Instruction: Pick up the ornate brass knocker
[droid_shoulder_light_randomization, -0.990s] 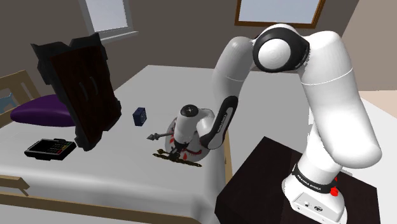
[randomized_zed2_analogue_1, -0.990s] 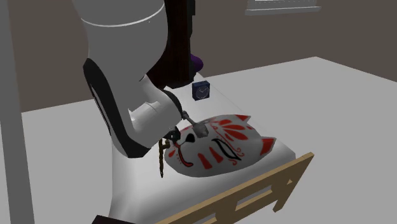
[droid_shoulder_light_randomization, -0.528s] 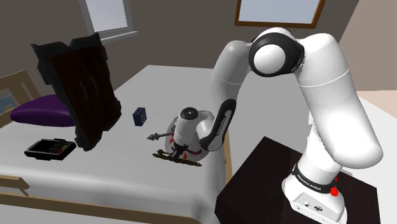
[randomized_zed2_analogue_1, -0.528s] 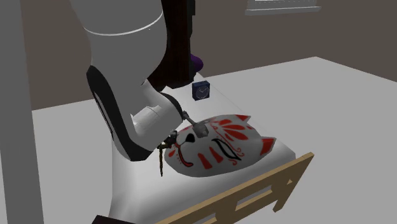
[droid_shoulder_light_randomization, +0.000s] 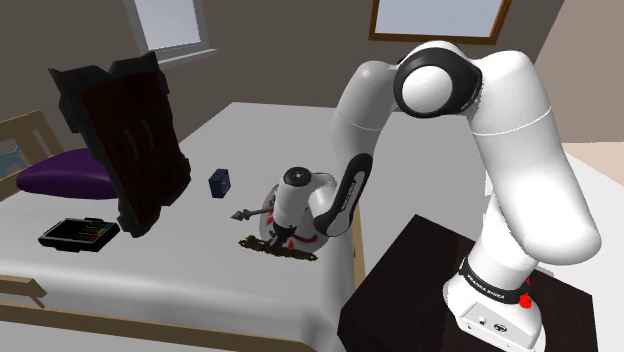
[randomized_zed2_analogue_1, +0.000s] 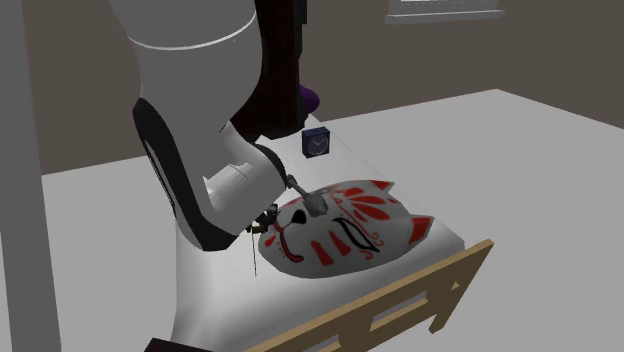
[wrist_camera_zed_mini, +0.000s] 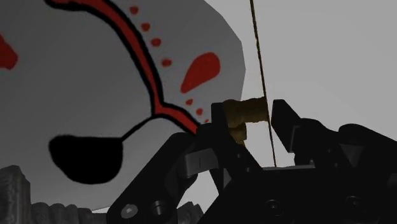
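The gripper (wrist_camera_zed_mini: 249, 121) is low over the white bed (droid_shoulder_light_randomization: 190, 285), and its narrowed fingers clasp a brass knob of the ornate brass knocker (wrist_camera_zed_mini: 243, 111) between them. In the shoulder view the knocker (droid_shoulder_light_randomization: 279, 249) lies along the bed at 6 o'clock from the white fox mask (randomized_zed2_analogue_1: 350, 228) with red and black markings, just beside the mask's edge. A small blue clock (droid_shoulder_light_randomization: 220, 183) stands at 10 o'clock from the mask, apart from it.
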